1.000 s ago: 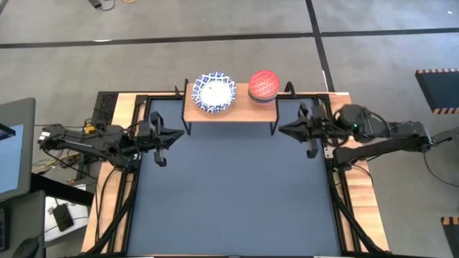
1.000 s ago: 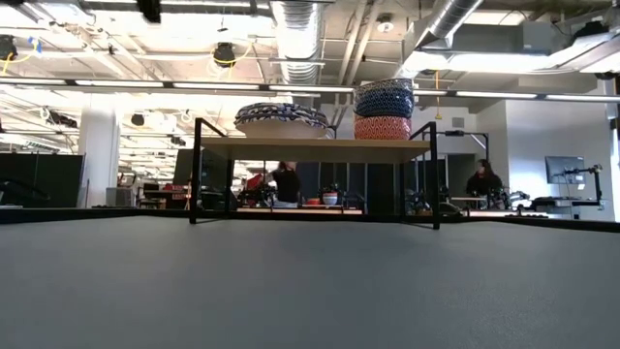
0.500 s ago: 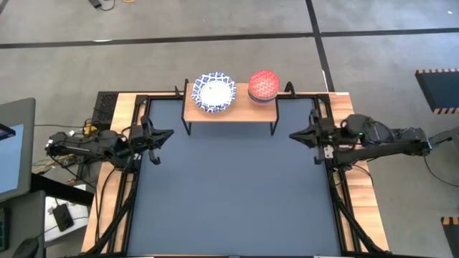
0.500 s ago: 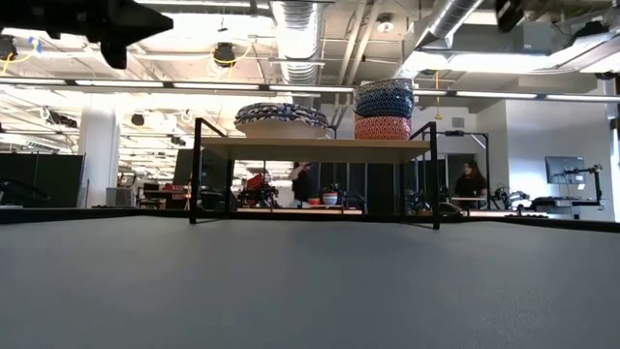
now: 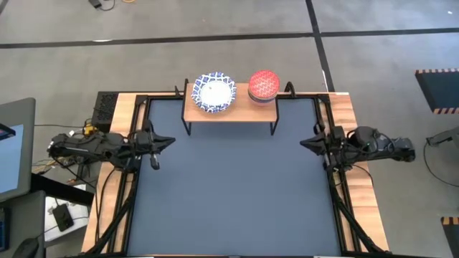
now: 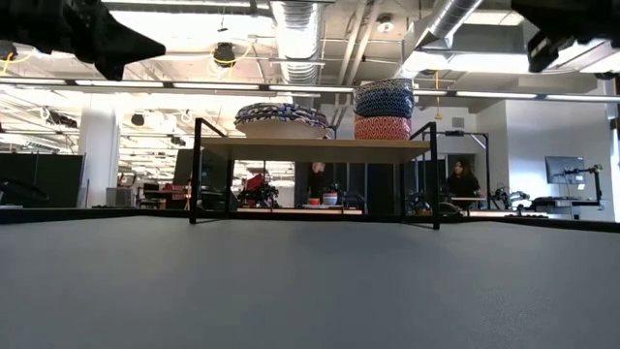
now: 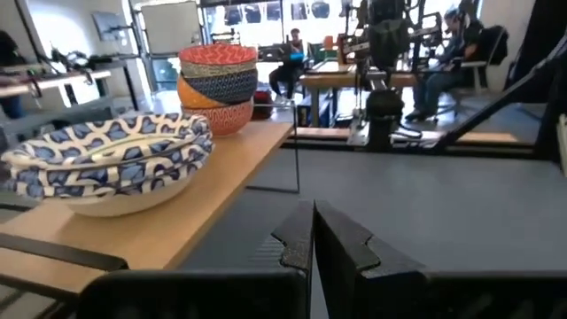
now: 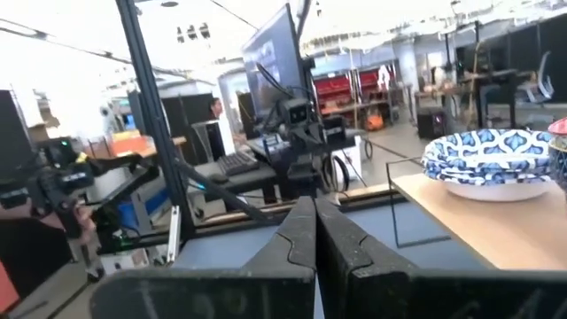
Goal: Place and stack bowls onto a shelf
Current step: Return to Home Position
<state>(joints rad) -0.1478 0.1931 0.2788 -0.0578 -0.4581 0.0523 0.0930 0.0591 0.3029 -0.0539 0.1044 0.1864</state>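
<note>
No bowl lies on my desk [image 5: 229,208], lower frame. At its mid-left and mid-right edges the left arm [image 5: 93,147] and right arm [image 5: 369,142] hang, jaws closed and empty. Top centre, the shelf [image 5: 244,112] holds the white bowls [image 5: 216,92] stacked beside the coloured stack [image 5: 263,85]: stacking looks finished to me.

No readable text, labels, numbers, signs; far screen [image 8: 270,53] maybe too small.

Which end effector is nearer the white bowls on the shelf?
Left. The left end effector is by the table's left edge, the white bowls' side; the right end effector by the right edge, farther off.
</note>
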